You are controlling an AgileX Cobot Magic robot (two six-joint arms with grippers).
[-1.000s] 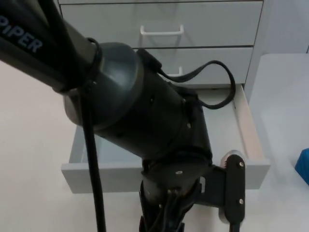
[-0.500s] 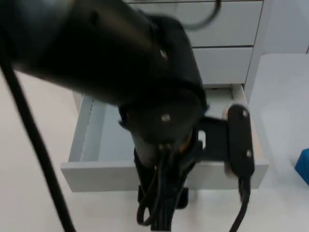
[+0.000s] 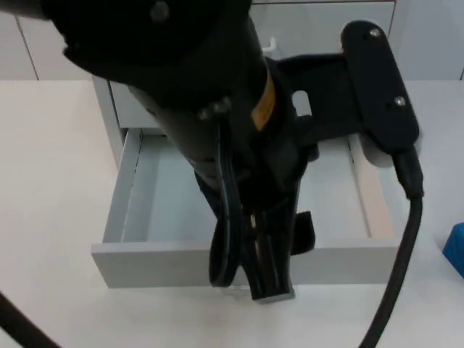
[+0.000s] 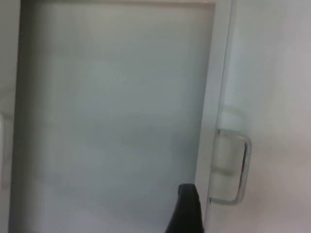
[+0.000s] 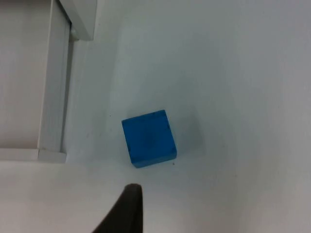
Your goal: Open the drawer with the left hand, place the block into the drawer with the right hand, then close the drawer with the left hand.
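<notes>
A white table top (image 3: 51, 181) under even light — pale grey cabinet (image 3: 109, 109) at its back.

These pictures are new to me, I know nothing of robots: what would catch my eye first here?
First the big black left arm, looming over the pulled-out grey drawer; its left gripper hangs at the drawer's front panel. In the left wrist view the drawer's handle shows on that front. Then the blue block stands out on the white table, beside the drawer.

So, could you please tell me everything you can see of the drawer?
The drawer is pale grey, smooth, perhaps painted wood, and stands pulled out of its cabinet over the white table. Its visible interior holds nothing. A white bar handle sits on the front panel. The left gripper hangs just above that panel.
</notes>
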